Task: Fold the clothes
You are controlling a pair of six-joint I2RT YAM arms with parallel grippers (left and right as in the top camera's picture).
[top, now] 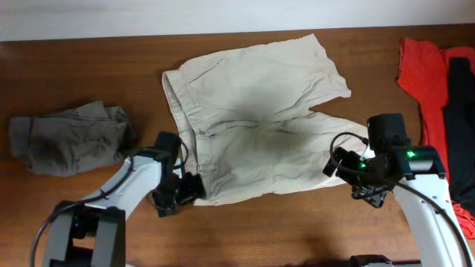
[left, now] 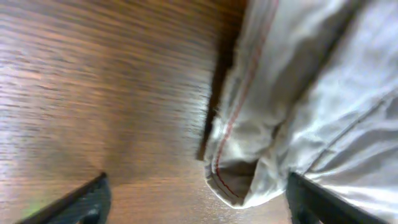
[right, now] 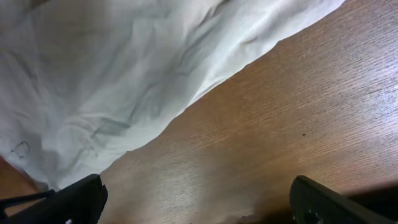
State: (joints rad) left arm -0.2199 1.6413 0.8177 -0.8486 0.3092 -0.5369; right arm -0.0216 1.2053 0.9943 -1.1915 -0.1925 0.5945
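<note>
Beige shorts (top: 252, 119): flat, mid-bench (top: 89, 67) | left gripper (left: 199, 202): released, astride waistband corner (left: 233, 180) | right gripper (right: 199, 202): released, just beside leg hem (right: 205, 87) | risk: you pinch one layer only, so the fold skews.

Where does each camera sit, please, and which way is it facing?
Overhead: above the table, looking straight down on the beige shorts; both arms show.
Left wrist: on its arm, facing down at a shorts corner inside the open left gripper.
Right wrist: facing down at the shorts' edge beyond the open right gripper.
Shared: shorts and table.
</note>
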